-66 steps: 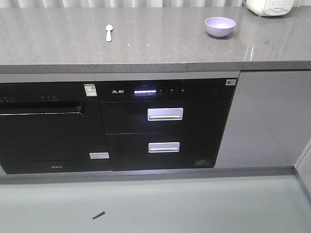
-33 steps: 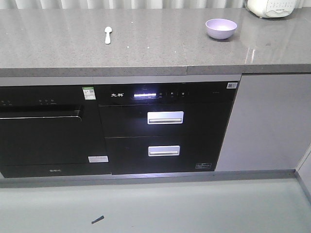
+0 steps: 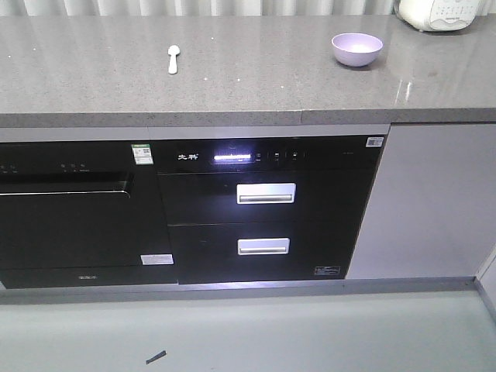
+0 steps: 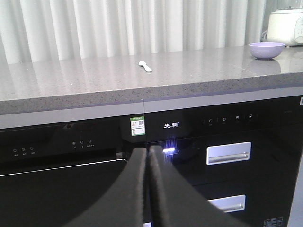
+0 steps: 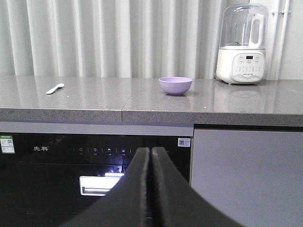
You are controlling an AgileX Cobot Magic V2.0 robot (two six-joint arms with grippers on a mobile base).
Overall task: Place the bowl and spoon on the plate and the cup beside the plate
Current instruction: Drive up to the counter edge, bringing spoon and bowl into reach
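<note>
Because neither a plate nor a cup shows in any view, the first risk is that the arrangement has no target yet: picking up either item now would leave it hanging with nowhere to go.

The spoon (image 3: 173, 59) lies flat on the grey tabletop (image 3: 256, 85), at about 11 o'clock in the front view. It is thin and low on hard stone, so I judge that closing jaws could skid over it or flick it away. The bowl (image 3: 357, 49) stands upright at about 1 o'clock, well apart from the spoon and directly at its 3 o'clock. Its glossy rounded wall could slip out of a shallow pinch. The white appliance (image 3: 442, 12) stands near the bowl at its 2 o'clock, so a wide approach from that side might knock it.

Both arms sit low, in front of the cabinet face, and do not show in the front view. The left gripper (image 4: 148, 152) points forward at the dark drawer unit (image 3: 267, 201), below the tabletop's edge, with its jaws pressed together and holding nothing. The right gripper (image 5: 150, 150) is likewise level and forward, its jaws touching along their length and empty. It faces the bowl at 12 o'clock and the spoon at about 10 o'clock. Rising straight up from here, either arm could catch the overhanging tabletop edge.
</note>
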